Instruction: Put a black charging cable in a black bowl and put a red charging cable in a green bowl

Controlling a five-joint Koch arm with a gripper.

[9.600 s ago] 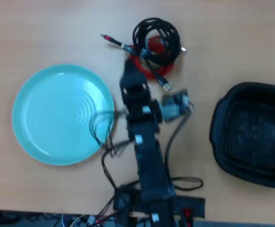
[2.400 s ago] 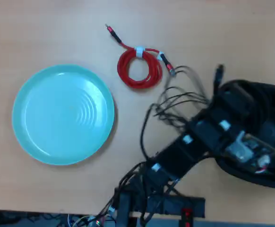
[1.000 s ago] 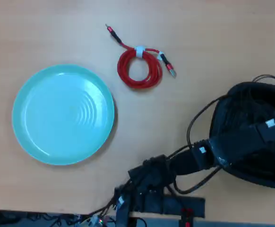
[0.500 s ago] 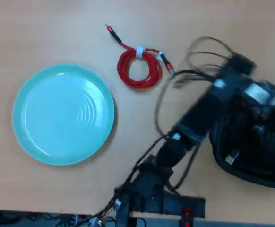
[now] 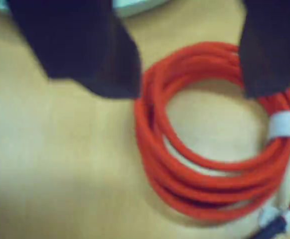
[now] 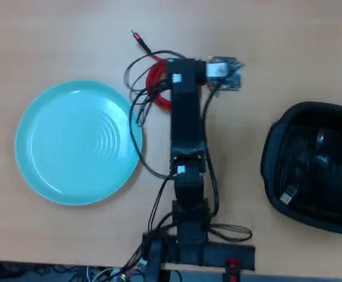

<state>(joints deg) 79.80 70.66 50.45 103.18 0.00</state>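
Note:
The red charging cable [image 5: 200,164] lies in a neat coil on the wooden table, bound by a white tie [image 5: 286,127]. My gripper [image 5: 187,89] hangs open just above it, its two black fingers [image 5: 85,50] straddling the coil's upper part and holding nothing. Seen from overhead, my arm [image 6: 185,117] covers most of the red charging cable [image 6: 158,91]; one plug end [image 6: 138,38] sticks out. The black charging cable [image 6: 321,155] lies loose inside the black bowl [image 6: 271,141] at the right. The green bowl [image 6: 77,141] sits empty at the left.
The arm's own loose black wires [image 6: 137,97] loop between the arm and the green bowl's rim. The arm's base [image 6: 188,252] is at the table's near edge. Bare wood lies between the arm and the black bowl.
The arm swung left from over the black bowl to above the red cable. The black cable, carried earlier, now lies in the black bowl. The red cable has moved a little.

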